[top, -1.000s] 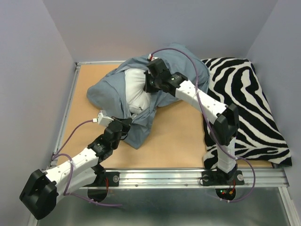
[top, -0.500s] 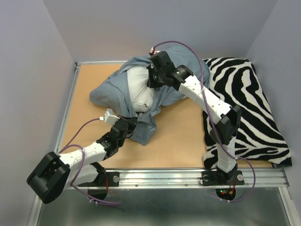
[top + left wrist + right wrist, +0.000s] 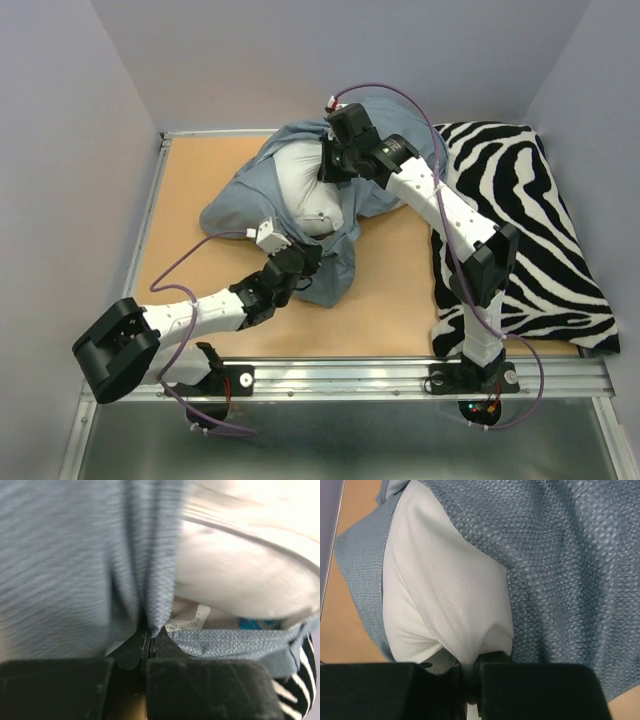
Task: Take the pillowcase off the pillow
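Note:
The blue-grey pillowcase (image 3: 250,195) lies bunched at the table's back middle, its opening spread round the white pillow (image 3: 300,190), which bulges out of it. My left gripper (image 3: 305,258) is shut on the pillowcase's near hem; in the left wrist view the fabric (image 3: 75,560) runs up from the closed jaws (image 3: 149,639), with the pillow (image 3: 240,580) and a white label (image 3: 192,622) beside. My right gripper (image 3: 335,172) is shut on a fold of the pillow; in the right wrist view the white pillow (image 3: 445,595) is pinched at the jaws (image 3: 469,667), with the pillowcase (image 3: 570,560) round it.
A black-and-white zebra-print cushion (image 3: 530,230) lies along the table's right side, next to the right arm. Bare wooden tabletop (image 3: 180,260) shows left and in front. A metal rail (image 3: 400,375) runs along the near edge. Grey walls close in the back and sides.
My left gripper has moved right and a little forward, dragging the pillowcase's hem with it. My right gripper has lifted the pillow slightly towards the back. More white pillow shows.

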Controlling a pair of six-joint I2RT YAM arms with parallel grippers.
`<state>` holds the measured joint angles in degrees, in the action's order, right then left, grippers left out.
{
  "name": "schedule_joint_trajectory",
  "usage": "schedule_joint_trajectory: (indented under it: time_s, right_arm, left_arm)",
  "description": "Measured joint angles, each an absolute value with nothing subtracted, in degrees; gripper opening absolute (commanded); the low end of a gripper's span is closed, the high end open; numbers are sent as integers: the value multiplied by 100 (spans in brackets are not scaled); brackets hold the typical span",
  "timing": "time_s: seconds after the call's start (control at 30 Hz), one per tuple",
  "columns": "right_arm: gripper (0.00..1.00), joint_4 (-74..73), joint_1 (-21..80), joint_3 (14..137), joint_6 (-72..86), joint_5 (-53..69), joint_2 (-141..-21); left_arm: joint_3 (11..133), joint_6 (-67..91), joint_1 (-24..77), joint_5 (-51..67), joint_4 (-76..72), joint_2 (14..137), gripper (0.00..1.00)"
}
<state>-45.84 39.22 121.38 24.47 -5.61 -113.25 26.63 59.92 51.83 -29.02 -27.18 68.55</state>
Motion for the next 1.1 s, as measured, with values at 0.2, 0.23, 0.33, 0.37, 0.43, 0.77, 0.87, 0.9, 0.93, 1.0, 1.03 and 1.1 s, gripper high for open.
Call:
schedule_joint_trajectory:
  time_s: [0.2, 0.23, 0.33, 0.37, 0.43, 0.77, 0.87, 0.9, 0.93, 1.0, 1.03, 1.1]
  right_arm:
    - [1, -4595, 3911, 12136, 2443, -582, -11284]
    - [1, -4595, 3920, 12134, 2440, -582, -11284]
    - [1, -4654, 3972, 12134, 2418, -593, -11284]
    - [1, -4676, 3983, 12134, 2416, -600, -11284]
    - [0, -4716, 3999, 12134, 2414, -602, -11284]
    - [0, -3979, 4010, 9754, 2539, -843, -9301]
    - [1, -3640, 4010, 9017, 2587, -972, -8567]
    - [1, -3588, 4010, 8903, 2604, -991, -8468]
    - [0, -3472, 4010, 8715, 2639, -1022, -8348]
    - [1, -3367, 4010, 8523, 2676, -1024, -8265]
    - [1, -3295, 4012, 8436, 2694, -1011, -8259]
    - [0, -3107, 4014, 8178, 2727, -963, -8259]
  left_arm:
    - [3133, 5730, 5651, -3146, -2749, 7507, 22]
    - [3144, 5732, 5701, -3166, -2808, 7684, 23]
    - [3148, 5730, 5789, -3173, -2891, 7999, 23]
    - [3170, 5730, 5822, -3168, -2921, 8132, 23]
    - [3247, 5730, 5852, -3170, -2947, 8294, 25]
    - [3157, 5575, 5977, -2722, -2569, 7513, 43]
    - [3159, 5417, 6158, -2464, -2412, 6980, 45]
    - [3164, 5395, 6243, -2405, -2316, 6812, 46]
    - [3166, 5376, 6326, -2359, -2189, 6641, 47]
    - [3166, 5332, 6482, -2241, -1844, 6189, 47]
    - [3166, 5312, 6523, -2180, -1695, 5961, 47]
    - [3166, 5288, 6556, -2021, -1433, 5494, 48]
